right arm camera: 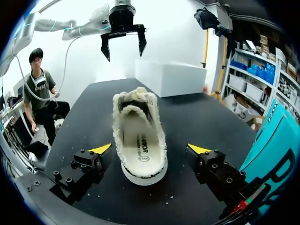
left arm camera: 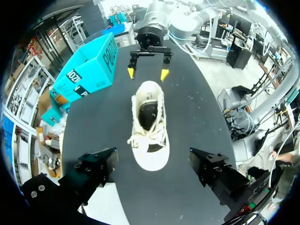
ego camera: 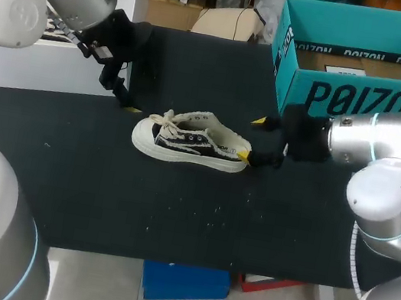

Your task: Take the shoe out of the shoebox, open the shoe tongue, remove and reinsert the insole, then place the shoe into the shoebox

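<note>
Firstly, the left gripper (ego camera: pixel 125 102) hangs above the black table (ego camera: pixel 173 215), just beyond the toe of the shoe (ego camera: pixel 190 142). Its fingers stand wide apart and hold nothing. From its own wrist camera the toe lies below and between these two fingers (left arm camera: pixel 96 171) without touching them.

Next, the shoe stands upright on its sole, out of the box, on the table between the two grippers. Its long axis runs from one gripper to the other. The toe, with the loose white laces (left arm camera: pixel 140 138), points to the left gripper, and the heel points to the right gripper (ego camera: pixel 251 137). The mouth of the shoe is open upward, and the pale insole (right arm camera: pixel 139 140) lies inside it.

Then, the right gripper is low, at the level of the shoe, with the heel just between its yellow tips. Its fingers are spread wider than the heel. One tip (right arm camera: pixel 199 149) is clearly apart from the shoe. The other is very near the sole, and I cannot tell if it touches. It grasps nothing.

Finally, the teal shoebox (ego camera: pixel 349 98) stands open behind the right gripper's wrist, apart from the shoe.
</note>
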Action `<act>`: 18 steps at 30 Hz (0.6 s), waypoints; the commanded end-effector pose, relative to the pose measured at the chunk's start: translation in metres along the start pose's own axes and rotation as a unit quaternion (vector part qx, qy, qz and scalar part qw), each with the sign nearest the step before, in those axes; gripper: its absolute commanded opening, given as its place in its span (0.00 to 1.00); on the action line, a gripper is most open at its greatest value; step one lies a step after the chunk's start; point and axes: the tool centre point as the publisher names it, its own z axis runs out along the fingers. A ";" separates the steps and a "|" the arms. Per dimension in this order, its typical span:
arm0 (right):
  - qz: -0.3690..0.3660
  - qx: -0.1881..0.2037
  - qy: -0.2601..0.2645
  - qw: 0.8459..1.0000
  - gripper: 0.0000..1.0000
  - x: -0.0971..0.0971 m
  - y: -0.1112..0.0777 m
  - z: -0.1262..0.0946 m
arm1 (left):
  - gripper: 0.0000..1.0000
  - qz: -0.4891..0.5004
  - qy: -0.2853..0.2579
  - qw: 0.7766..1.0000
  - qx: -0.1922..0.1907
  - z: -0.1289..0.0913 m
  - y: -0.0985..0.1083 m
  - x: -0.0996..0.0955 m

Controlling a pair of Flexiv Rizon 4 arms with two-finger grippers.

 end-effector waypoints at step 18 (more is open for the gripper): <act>-0.023 -0.068 0.026 0.997 1.00 0.000 -0.014 0.035 | 1.00 0.001 -0.002 1.000 0.001 0.001 0.001 0.000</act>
